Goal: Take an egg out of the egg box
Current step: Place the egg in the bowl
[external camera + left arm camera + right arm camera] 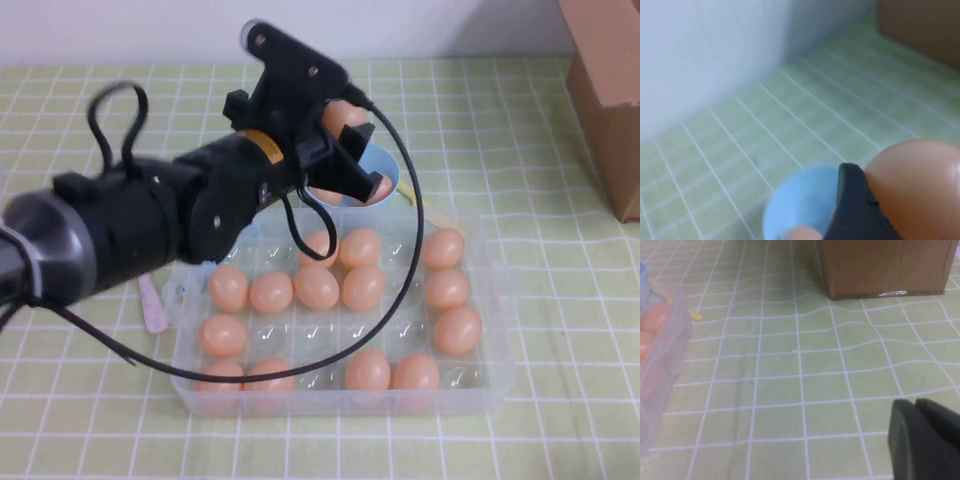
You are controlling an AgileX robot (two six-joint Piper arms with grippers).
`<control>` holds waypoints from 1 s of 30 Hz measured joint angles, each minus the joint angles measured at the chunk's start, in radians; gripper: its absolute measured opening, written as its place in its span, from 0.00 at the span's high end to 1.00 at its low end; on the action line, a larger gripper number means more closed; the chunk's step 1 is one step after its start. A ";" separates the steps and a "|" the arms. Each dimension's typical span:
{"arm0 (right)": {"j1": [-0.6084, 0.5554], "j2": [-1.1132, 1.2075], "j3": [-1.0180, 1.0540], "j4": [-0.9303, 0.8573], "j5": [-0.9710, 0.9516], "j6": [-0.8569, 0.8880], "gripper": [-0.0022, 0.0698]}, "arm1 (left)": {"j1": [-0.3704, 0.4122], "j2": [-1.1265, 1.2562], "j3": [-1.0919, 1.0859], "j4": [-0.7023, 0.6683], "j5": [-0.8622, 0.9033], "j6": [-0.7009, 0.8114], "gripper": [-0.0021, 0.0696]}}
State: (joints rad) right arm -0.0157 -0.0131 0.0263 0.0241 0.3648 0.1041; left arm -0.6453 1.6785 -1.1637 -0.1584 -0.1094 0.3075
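My left gripper (345, 140) is shut on an orange-tan egg (340, 115) and holds it in the air just above the small light-blue bowl (388, 165), behind the egg box. In the left wrist view the egg (920, 190) sits against one black finger (855, 205), with the bowl (800, 205) below. Another egg (380, 188) lies in the bowl. The clear plastic egg box (500, 380) lies open in the middle of the table, holding several eggs and some empty cups. My right gripper (915, 407) is shut and empty, low over the cloth to the right of the egg box (665, 340).
A brown cardboard box (610, 90) stands at the far right; it also shows in the right wrist view (880, 265). A pink utensil (152, 303) lies left of the egg box. A yellow scrap (695, 315) lies by the tray. The table has a green checked cloth.
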 joint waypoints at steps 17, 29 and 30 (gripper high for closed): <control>0.000 0.000 0.000 0.000 0.000 0.000 1.00 | 0.018 0.306 -0.137 -0.059 -0.288 -0.021 0.47; 0.000 0.000 0.000 0.000 0.000 0.000 1.00 | 0.057 0.467 -0.273 -0.055 -0.233 -0.041 0.47; 0.000 0.000 0.000 0.000 0.000 0.000 1.00 | 0.057 0.471 -0.274 -0.055 -0.231 -0.041 0.46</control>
State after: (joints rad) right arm -0.0157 -0.0131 0.0263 0.0241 0.3648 0.1041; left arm -0.5884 2.1493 -1.4379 -0.2132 -0.3400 0.2663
